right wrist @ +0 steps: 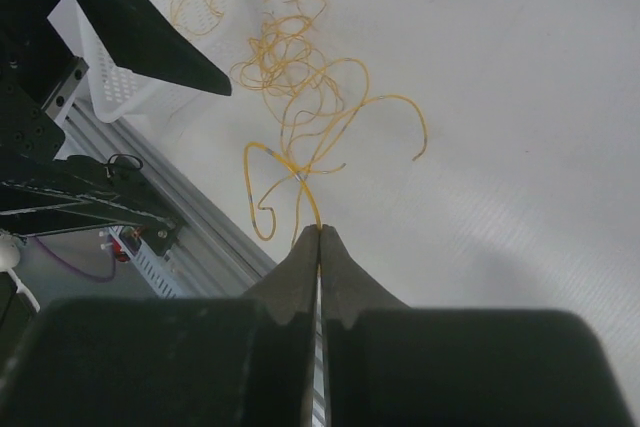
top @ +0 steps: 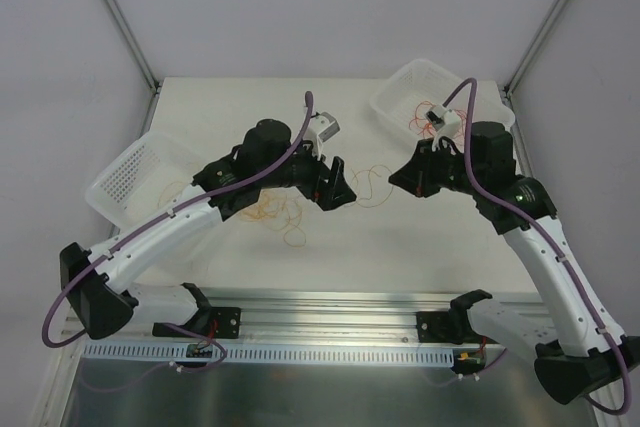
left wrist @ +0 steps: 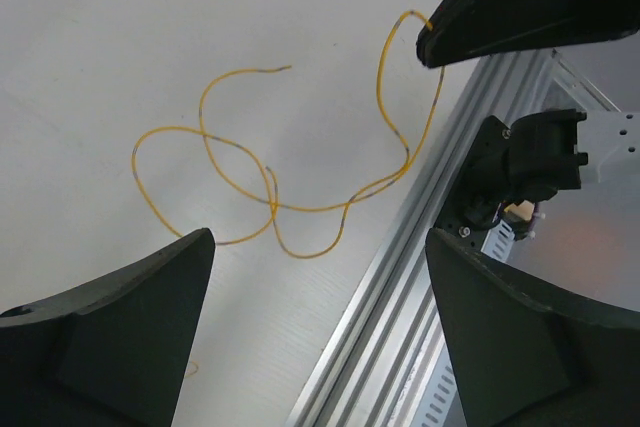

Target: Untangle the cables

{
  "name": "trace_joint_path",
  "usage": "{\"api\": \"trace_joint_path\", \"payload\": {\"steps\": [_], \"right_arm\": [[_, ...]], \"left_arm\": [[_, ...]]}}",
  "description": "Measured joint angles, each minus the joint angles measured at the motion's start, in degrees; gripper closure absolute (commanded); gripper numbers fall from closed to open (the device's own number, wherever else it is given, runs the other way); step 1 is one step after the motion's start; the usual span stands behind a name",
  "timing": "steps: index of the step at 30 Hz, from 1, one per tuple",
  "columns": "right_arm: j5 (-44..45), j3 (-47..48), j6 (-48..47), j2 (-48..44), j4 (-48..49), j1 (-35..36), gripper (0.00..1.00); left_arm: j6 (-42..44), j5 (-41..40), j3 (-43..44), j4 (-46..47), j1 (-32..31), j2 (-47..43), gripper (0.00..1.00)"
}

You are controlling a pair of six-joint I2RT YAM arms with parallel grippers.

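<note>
**Q:** White table (top: 400, 247), two arms: where did the cables (right wrist: 295, 67) lie?

**A:** Most formed a loose yellow-orange tangle on the left of the table, beside the left basket. A few strands sat in the left basket (right wrist: 125, 87), and reddish ones in the right basket (top: 400, 77).

**Q:** Why was the right gripper (right wrist: 320, 235) pinched?

**A:** Its jaws were pressed flat together on one yellow strand (right wrist: 300, 182), which hung clear of the tangle. Holding it partway along probably allowed the strand to be drawn free.

**Q:** And the left gripper (left wrist: 315, 247)?

**A:** It hung with its fingers spread wide, holding nothing, beside the looped strand hanging from the right gripper. It seemed placed to pin or take the loop.
</note>
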Motion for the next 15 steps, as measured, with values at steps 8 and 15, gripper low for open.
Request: {"api": "trace_joint_path", "payload": {"steps": [8,15], "right_arm": [[0.2,0.0,1.8,1.8,2.7,5.9,0.99],[1.5,0.0,2.0,2.9,3.5,8.7,1.00]], "left_arm": [[-1.6,1.3,1.9,4.0,-2.8,4.3,0.23],[-4.1,1.2,1.9,5.7,-4.0,7.1,0.99]]}}
